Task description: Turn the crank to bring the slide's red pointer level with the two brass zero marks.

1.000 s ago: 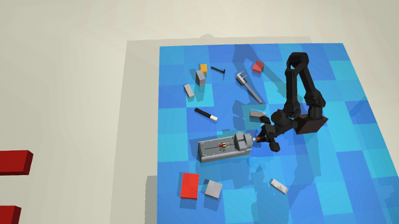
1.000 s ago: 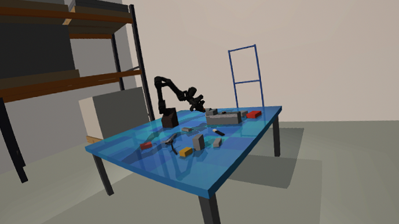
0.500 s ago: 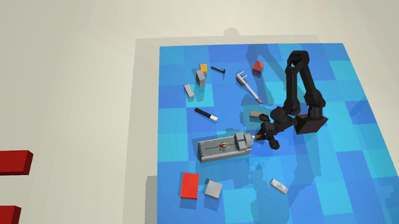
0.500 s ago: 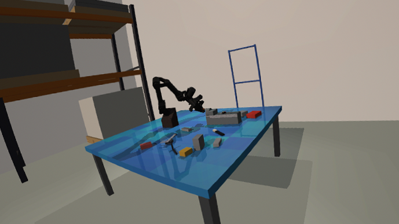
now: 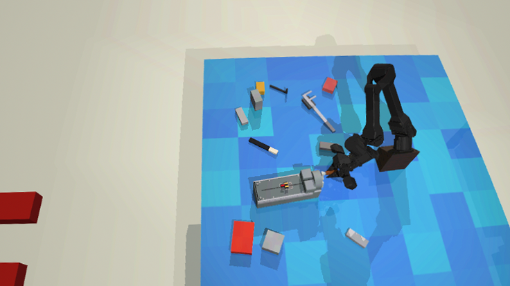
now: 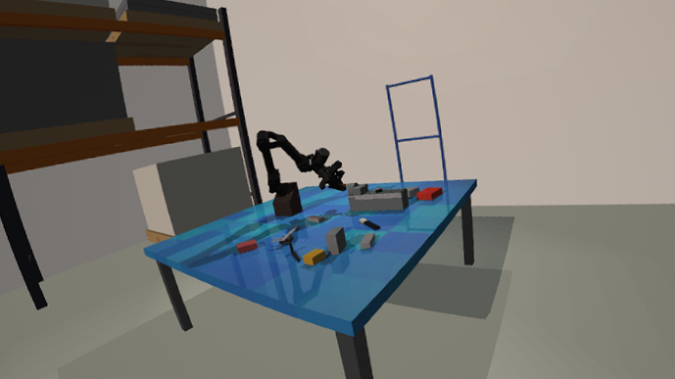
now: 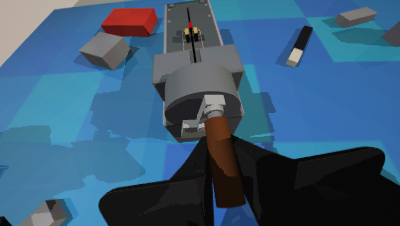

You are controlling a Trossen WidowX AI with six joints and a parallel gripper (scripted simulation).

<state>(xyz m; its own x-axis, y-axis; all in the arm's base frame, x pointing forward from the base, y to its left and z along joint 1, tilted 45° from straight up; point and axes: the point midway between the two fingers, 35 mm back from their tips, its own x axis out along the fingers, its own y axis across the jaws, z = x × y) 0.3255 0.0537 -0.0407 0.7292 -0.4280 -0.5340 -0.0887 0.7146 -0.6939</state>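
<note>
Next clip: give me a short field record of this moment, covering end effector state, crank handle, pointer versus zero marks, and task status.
end effector: black parallel-jaw end effector, shut on the brown cylindrical crank handle
crank: handle hangs low on the grey round crank disc
pointer: small red pointer sits just beyond the two brass zero marks, not level
machine: grey slide machine on the blue table
status: handle not yet released

A matte black jointed arm [image 5: 380,108] on a dark brown block base [image 5: 396,158].
</note>
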